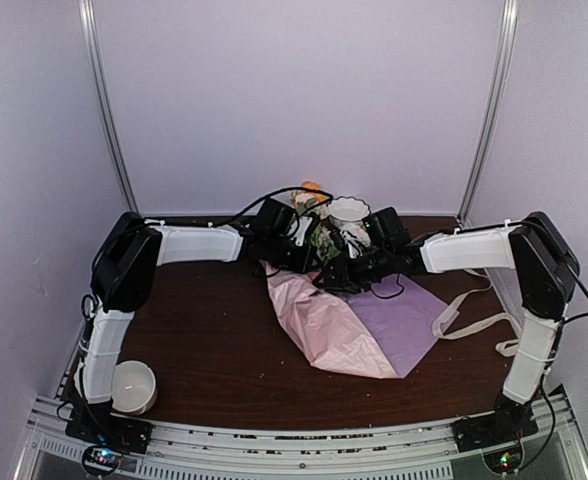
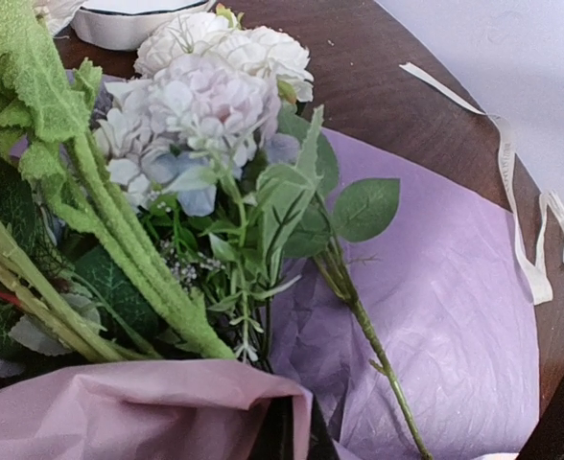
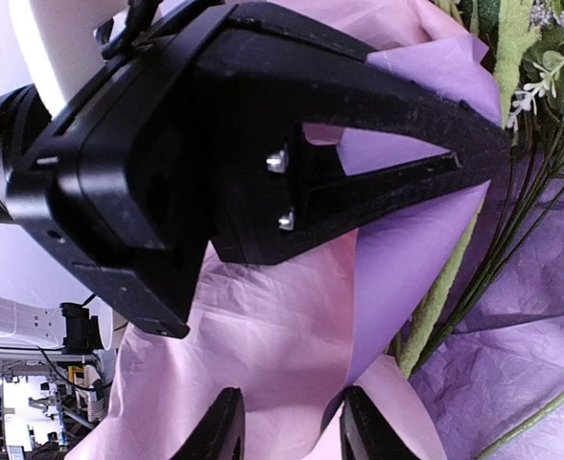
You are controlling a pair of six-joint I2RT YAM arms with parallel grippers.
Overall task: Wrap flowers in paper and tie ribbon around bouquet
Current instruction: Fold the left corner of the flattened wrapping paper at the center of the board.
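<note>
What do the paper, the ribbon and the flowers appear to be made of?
Paper: thin matte tissue, lilac with a pink underside, finely crinkled. Ribbon: probably fabric, cream, limp, lying in loops. Flowers: likely artificial, with fabric-like petals and fuzzy stems.

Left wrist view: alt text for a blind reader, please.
Flowers with white and pale blue blooms lie on crinkly lilac paper, its pink edge folded over their stalks at the bottom; a cream ribbon trails on the dark table.

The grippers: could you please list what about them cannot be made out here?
- Left gripper: in the left wrist view its fingers lie under a fold of the paper; what it pinches is hidden.
- Right gripper: the right wrist view's bottom edge cuts its fingertips; grip unclear.
- Top view: both lost among dark wrists and cables.
</note>
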